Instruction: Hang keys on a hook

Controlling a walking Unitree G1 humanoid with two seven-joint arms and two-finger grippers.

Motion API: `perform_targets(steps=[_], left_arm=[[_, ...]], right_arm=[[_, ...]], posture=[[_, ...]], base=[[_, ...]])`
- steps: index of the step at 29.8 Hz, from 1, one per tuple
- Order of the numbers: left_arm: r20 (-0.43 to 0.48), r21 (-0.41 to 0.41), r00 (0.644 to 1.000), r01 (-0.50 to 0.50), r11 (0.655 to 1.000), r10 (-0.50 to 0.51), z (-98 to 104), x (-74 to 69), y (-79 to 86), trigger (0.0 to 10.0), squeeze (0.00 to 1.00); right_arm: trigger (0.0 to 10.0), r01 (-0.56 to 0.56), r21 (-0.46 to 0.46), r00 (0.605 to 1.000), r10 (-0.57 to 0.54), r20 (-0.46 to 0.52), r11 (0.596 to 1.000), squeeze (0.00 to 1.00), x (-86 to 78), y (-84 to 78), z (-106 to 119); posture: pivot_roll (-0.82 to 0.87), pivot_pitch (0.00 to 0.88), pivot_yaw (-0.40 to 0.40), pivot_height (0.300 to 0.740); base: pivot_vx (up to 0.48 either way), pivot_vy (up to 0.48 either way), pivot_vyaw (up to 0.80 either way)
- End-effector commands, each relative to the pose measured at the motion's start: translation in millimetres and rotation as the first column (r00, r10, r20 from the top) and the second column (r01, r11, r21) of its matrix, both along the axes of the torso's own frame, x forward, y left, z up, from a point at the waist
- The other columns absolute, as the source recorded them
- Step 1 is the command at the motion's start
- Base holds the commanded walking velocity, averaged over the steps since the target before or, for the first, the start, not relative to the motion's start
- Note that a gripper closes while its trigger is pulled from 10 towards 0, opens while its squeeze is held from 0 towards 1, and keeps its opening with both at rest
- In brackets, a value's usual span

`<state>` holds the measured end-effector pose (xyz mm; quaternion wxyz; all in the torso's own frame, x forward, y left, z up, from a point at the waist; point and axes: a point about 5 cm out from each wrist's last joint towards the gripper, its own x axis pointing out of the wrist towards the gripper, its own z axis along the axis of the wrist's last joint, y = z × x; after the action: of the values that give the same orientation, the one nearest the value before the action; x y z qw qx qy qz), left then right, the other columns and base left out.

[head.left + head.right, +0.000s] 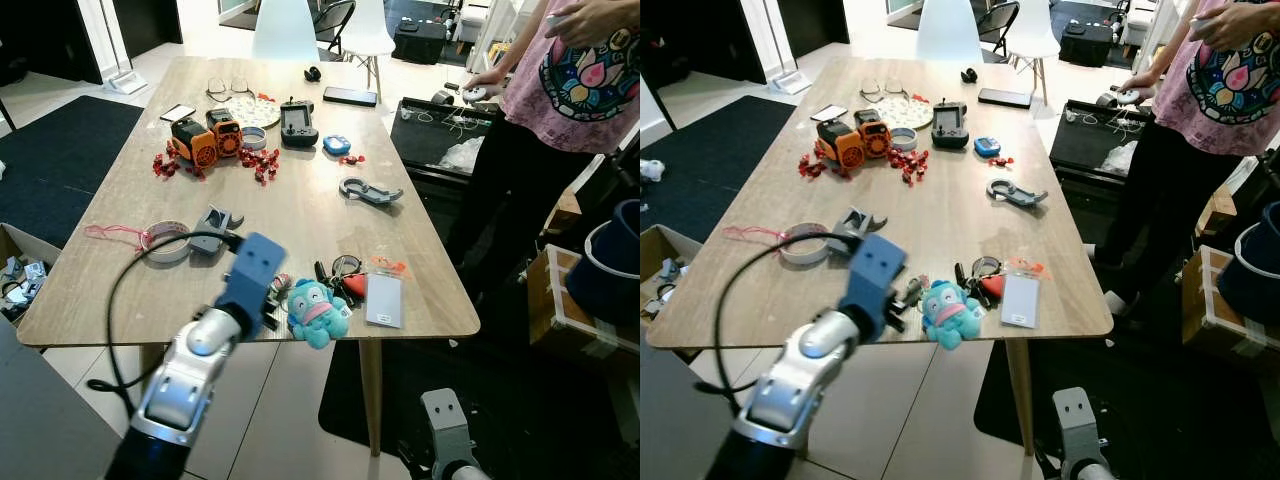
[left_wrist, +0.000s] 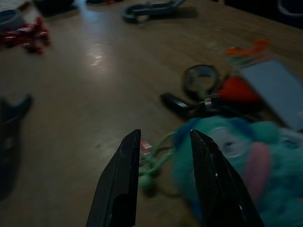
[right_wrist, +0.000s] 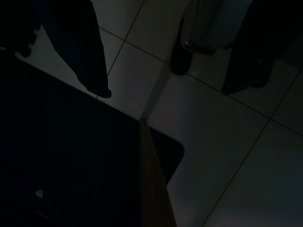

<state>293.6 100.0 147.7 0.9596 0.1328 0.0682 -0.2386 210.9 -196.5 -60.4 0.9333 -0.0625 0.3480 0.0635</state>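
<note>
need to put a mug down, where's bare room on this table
Free: the wood between the tape roll and the grey carabiner, and the near-left corner. Crowded: the near edge around the blue plush and keys, where the left tool works.

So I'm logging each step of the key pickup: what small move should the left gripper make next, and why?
Probably ease the left gripper to the right, toward the blue plush. Its open fingers hover just short of the green cord beside the blue plush keychain, with the keys just beyond on the wooden table. Nothing is gripped yet.
</note>
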Motion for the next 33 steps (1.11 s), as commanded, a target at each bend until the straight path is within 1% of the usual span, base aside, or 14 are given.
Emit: perform_targets(steps=[1,5,6,7,8,11,17,18,19,21,23,27,29,33], left_arm=[[-0.026,0.015,1.000,0.005,1.000,-0.004,-6,-1.5,-10.8,10.0,0.00],[-0.046,0.012,0.999,0.009,1.000,-0.008,-6,-3.4,-14.6,10.0,0.00],[-0.063,-0.010,0.998,0.012,1.000,-0.012,-6,-5.3,-18.9,10.0,0.00],[-0.063,-0.010,0.998,0.012,1.000,-0.012,-6,-5.3,-18.9,10.0,0.00],[-0.078,-0.043,0.997,0.014,0.999,-0.017,-5,-7.9,-26.1,10.0,0.00],[-0.079,-0.042,0.997,0.009,0.999,-0.012,-5,-9.1,-32.3,10.0,0.00],[-0.075,-0.044,0.997,-0.010,0.999,0.007,-4,-9.4,-34.8,10.0,0.00],[-0.082,-0.067,0.997,-0.016,0.998,0.010,-3,-9.4,-35.5,10.0,0.00],[-0.082,-0.067,0.997,-0.016,0.998,0.010,-3,-9.4,-35.5,10.0,0.00],[-0.083,-0.085,0.996,0.008,0.996,-0.015,0,-10.5,-37.8,10.0,0.00],[-0.087,-0.074,0.995,0.047,0.996,-0.054,0,-13.4,-40.9,10.0,0.00],[-0.117,-0.054,0.983,0.136,0.989,-0.141,-7,-24.1,-50.6,10.0,0.00],[-0.136,-0.058,0.976,0.161,0.985,-0.168,-9,-27.7,-54.1,10.0,0.00],[-0.152,-0.052,0.969,0.187,0.981,-0.193,-10,-30.5,-56.6,10.0,0.00]], right_arm=[[10.0,0.012,0.002,0.999,-0.012,-0.031,1.000,0.00,-8.5,-1.7,-5],[10.0,0.013,0.002,0.999,-0.013,-0.032,1.000,0.00,-9.3,-1.7,-5],[10.0,0.013,0.002,0.999,-0.013,-0.033,1.000,0.00,-10.3,-1.8,-6],[10.0,0.013,0.002,0.999,-0.013,-0.033,1.000,0.00,-10.3,-1.8,-6],[10.0,0.013,0.001,0.999,-0.013,-0.037,1.000,0.00,-12.1,-2.0,-7],[10.0,0.010,0.001,0.999,-0.010,-0.039,1.000,0.00,-13.0,-1.8,-7],[10.0,0.009,0.000,0.999,-0.009,-0.039,1.000,0.00,-12.4,-2.0,-7],[10.0,0.009,-0.001,0.999,-0.009,-0.038,1.000,0.00,-11.8,-2.3,-7],[10.0,0.009,-0.001,0.999,-0.009,-0.038,1.000,0.00,-11.8,-2.3,-7],[10.0,0.007,-0.002,0.999,-0.007,-0.038,1.000,0.00,-11.7,-2.4,-7],[10.0,0.005,-0.003,0.999,-0.005,-0.038,1.000,0.00,-11.6,-2.4,-7],[10.0,0.004,-0.003,0.999,-0.004,-0.038,1.000,0.00,-11.1,-2.2,-6],[10.0,0.005,-0.003,0.999,-0.005,-0.037,1.000,0.00,-10.9,-2.3,-6],[10.0,0.005,-0.003,0.999,-0.005,-0.037,1.000,0.00,-10.9,-2.5,-6]], posture=[[0.05,0.077,-0.045,0.740],[0.05,0.079,-0.043,0.740],[0.05,0.082,-0.042,0.740],[0.05,0.082,-0.042,0.740],[0.05,0.085,-0.044,0.740],[0.05,0.087,-0.044,0.740],[0.05,0.086,-0.044,0.740],[0.05,0.086,-0.045,0.740],[0.05,0.086,-0.045,0.740],[0.05,0.086,-0.046,0.740],[0.05,0.084,-0.048,0.740],[0.05,0.080,-0.046,0.740],[0.05,0.079,-0.045,0.740],[0.05,0.079,-0.045,0.740]], base=[[0.000,0.000,0.00],[0.000,0.000,0.00],[0.000,0.000,0.00],[0.000,0.000,0.00],[0.000,0.000,0.00],[0.000,0.000,0.00],[0.000,0.000,0.00],[0.000,0.000,0.00],[0.000,0.000,0.00],[0.000,0.000,0.00],[0.000,0.000,0.00],[0.000,0.000,0.00],[0.000,0.000,0.00],[0.000,0.000,0.00]])
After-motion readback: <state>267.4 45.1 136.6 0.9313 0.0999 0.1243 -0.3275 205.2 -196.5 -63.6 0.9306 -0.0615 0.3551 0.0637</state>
